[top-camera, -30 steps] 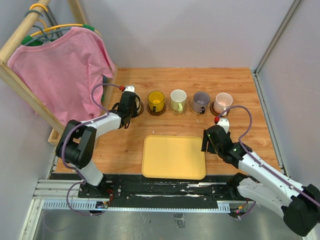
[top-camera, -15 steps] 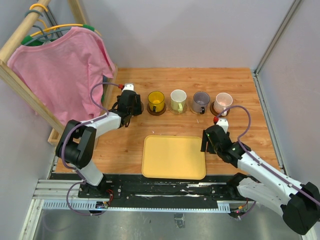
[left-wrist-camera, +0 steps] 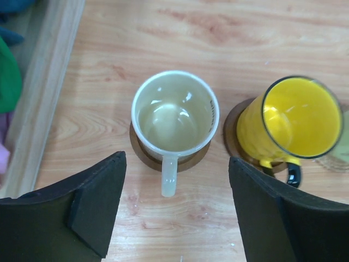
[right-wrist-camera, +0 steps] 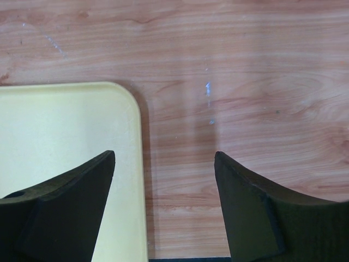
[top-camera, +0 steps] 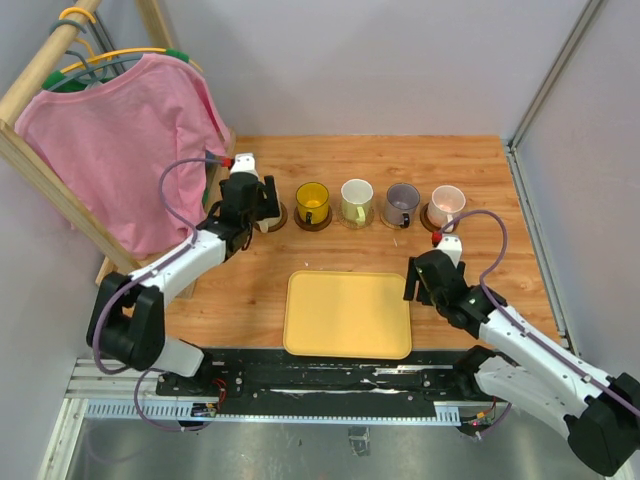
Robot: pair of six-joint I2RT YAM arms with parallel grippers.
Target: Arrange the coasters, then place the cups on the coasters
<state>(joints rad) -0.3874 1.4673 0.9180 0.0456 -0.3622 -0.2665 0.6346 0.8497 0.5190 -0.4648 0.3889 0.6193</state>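
Left gripper (left-wrist-camera: 177, 180) hangs open above the beige cup (left-wrist-camera: 174, 117), seated on its dark coaster (left-wrist-camera: 143, 157) as required; right gripper (right-wrist-camera: 163, 164) likewise open.

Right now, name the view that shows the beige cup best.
Left wrist: the beige cup sits centred, seen from above, on a dark coaster, handle toward the camera. In the top view the left arm hides most of it. The right wrist shows none of it.
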